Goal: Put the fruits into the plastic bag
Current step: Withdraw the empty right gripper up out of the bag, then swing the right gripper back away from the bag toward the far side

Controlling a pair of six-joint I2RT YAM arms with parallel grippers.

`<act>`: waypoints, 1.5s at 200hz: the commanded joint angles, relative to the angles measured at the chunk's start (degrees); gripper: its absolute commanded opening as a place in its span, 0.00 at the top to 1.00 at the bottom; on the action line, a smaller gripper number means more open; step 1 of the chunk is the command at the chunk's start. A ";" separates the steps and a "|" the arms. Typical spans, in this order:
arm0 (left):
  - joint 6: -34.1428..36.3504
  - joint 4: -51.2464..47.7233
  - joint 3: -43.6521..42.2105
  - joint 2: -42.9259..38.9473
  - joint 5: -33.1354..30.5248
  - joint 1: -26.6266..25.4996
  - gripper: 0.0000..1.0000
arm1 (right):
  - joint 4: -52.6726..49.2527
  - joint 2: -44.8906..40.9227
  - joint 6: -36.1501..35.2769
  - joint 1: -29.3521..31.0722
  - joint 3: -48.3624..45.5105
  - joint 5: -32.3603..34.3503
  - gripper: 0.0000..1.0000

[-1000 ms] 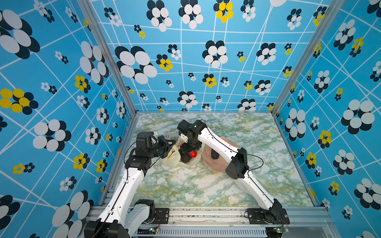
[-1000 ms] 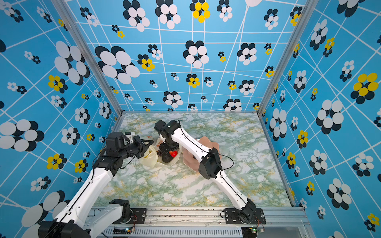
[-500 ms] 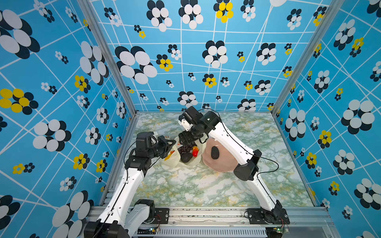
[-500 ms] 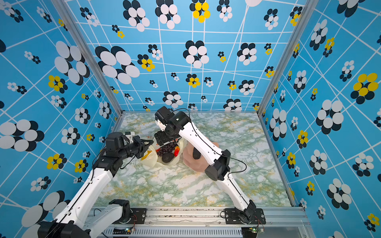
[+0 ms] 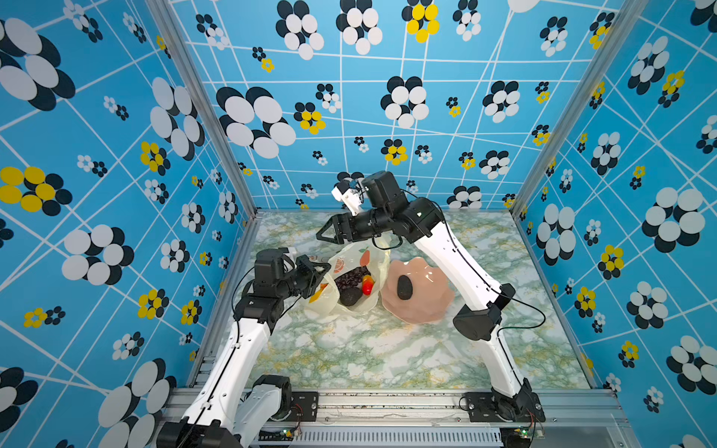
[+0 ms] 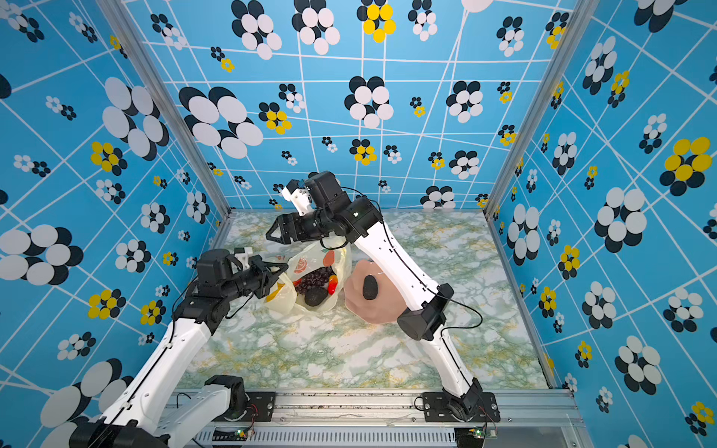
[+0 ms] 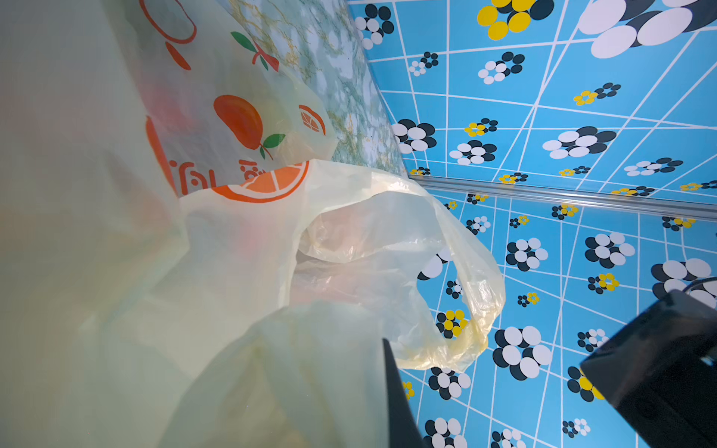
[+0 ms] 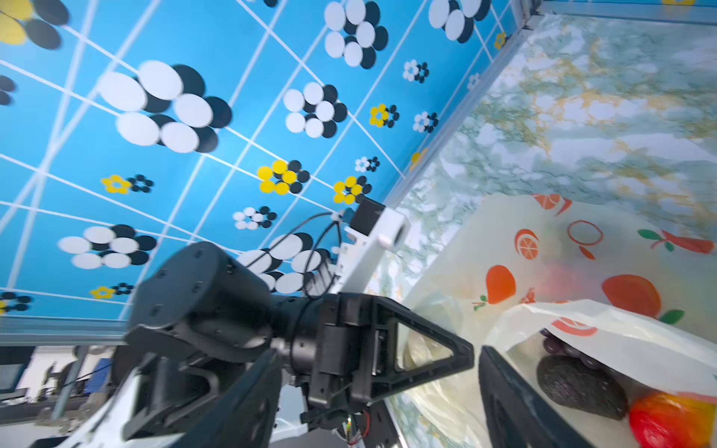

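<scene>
The left fingers (image 5: 318, 271) grip the rim of the plastic bag (image 5: 351, 258), lying on the table (image 5: 368, 349) with grapes (image 5: 349, 278) inside, beside a pink bowl (image 5: 423, 306) partly hidden by the right arm (image 5: 458, 263). The right fingers (image 5: 335, 232) hang open above.

Left jaws closed; right jaws apart

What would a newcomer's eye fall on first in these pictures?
Probably the translucent pale-yellow plastic bag with orange-slice prints, left of centre on the marbled table: the shut left end effector holds its edge, and a dark purple grape bunch, a dark bumpy oval and a red-yellow piece show inside. To its right a pink scalloped bowl holds another dark bumpy oval; the open right end effector hangs raised near the bag.
</scene>
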 commanded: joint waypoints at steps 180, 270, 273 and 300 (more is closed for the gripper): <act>0.49 2.95 1.47 4.40 0.05 -0.33 1.00 | 33.66 -27.59 17.30 -13.34 -34.50 -8.85 0.17; 0.73 4.72 4.22 9.46 -0.32 -3.18 1.00 | 26.06 -42.02 12.54 -21.25 -53.55 0.52 0.14; 0.73 4.74 4.22 9.61 -0.31 -3.23 1.00 | 24.93 -42.10 11.82 -21.25 -53.50 0.98 0.14; 0.71 5.26 4.64 10.79 -0.55 -4.12 1.00 | 16.85 -42.60 7.56 -21.26 -52.82 4.74 0.14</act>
